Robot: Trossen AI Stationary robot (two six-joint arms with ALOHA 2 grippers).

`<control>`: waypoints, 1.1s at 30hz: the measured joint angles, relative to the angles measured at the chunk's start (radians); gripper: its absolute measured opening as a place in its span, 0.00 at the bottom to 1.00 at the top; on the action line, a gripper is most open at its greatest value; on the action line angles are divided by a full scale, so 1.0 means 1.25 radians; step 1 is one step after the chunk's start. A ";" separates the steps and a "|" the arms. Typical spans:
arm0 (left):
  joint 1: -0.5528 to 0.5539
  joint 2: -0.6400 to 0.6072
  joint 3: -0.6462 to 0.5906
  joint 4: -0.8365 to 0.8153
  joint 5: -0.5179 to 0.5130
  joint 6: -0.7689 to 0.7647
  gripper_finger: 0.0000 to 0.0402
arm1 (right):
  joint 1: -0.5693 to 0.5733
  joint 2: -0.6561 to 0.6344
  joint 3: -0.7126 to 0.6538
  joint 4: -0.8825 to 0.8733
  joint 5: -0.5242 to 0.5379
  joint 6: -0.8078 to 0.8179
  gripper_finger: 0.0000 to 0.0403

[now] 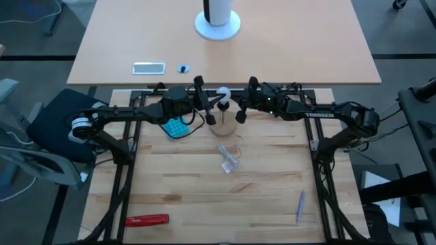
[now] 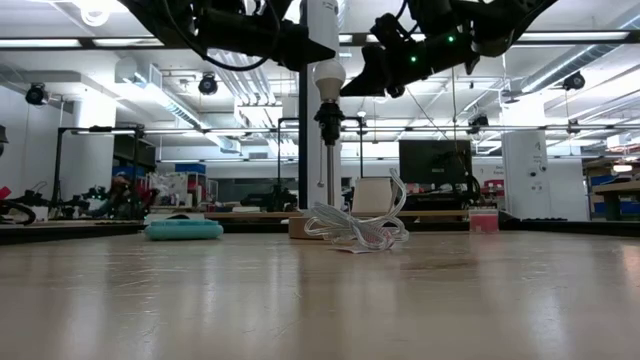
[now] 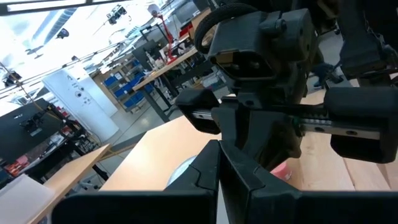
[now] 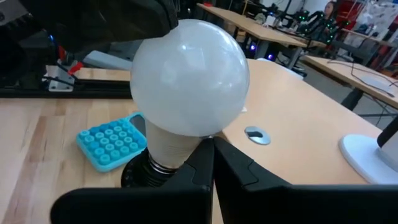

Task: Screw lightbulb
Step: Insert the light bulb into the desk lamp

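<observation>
With the bulb (image 4: 189, 81) seated upright in its socket (image 2: 328, 118) near the bench's far edge, the right claw (image 1: 240, 114), beside it and shut, should twist gently and squarely, while the left claw (image 1: 208, 117), also shut, steadies the socket.

Both arms are dark, near black, built of blocky housings joined by slim tubes. The left arm (image 1: 129, 114) has a white ring at its outer joint and thin black cables looping by the wrist. The right arm (image 1: 327, 112) carries white TROSSEN lettering along its forearm and small green lights near the wrist. The fingers (image 4: 233, 171) are matte black, angular wedges.
</observation>
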 joint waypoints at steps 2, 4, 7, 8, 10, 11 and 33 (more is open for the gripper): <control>0.000 0.000 0.000 0.000 0.000 0.000 0.00 | 0.003 0.000 0.000 -0.001 0.000 0.001 0.00; 0.000 0.000 0.000 -0.001 0.000 0.001 0.00 | 0.009 0.000 0.000 -0.002 0.001 0.000 0.00; 0.000 0.000 0.000 -0.006 0.000 0.002 0.00 | 0.015 0.000 0.000 -0.002 0.003 -0.001 0.00; 0.000 -0.001 0.000 -0.007 0.000 0.002 0.00 | 0.016 0.000 0.000 -0.002 0.004 0.000 0.00; 0.000 -0.001 0.000 -0.007 0.000 0.002 0.00 | 0.016 -0.003 0.000 -0.004 0.004 0.000 0.00; 0.000 -0.001 0.000 -0.007 0.000 0.002 0.00 | 0.017 -0.004 0.000 -0.005 0.003 0.000 0.00; 0.001 -0.005 0.000 -0.016 -0.025 0.001 0.00 | 0.023 -0.035 0.004 -0.049 0.070 -0.013 0.00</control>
